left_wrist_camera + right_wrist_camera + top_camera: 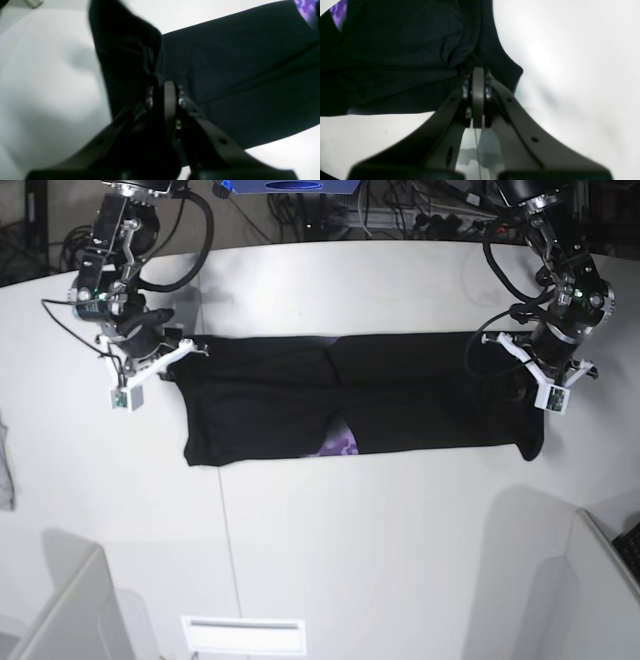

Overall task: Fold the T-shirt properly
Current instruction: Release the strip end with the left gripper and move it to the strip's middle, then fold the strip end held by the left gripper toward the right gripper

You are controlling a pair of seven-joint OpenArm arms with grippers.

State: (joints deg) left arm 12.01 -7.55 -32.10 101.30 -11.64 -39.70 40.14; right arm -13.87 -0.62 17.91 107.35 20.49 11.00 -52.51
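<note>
While the left gripper pinches one end, the large black cloth T-shirt (360, 405) lies stretched across the white tabletop (350, 550) | left gripper (538, 375) at 3 o'clock, jaws clamped on cloth | right gripper (172, 356) at 9 o'clock, jaws shut, holding no cloth | risk: uneven pull could slip a corner and skew the fold.

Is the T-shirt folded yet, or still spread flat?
Partly folded: the T-shirt is a long doubled band held at one end by the left gripper, its purple print peeking from under the front edge.
</note>
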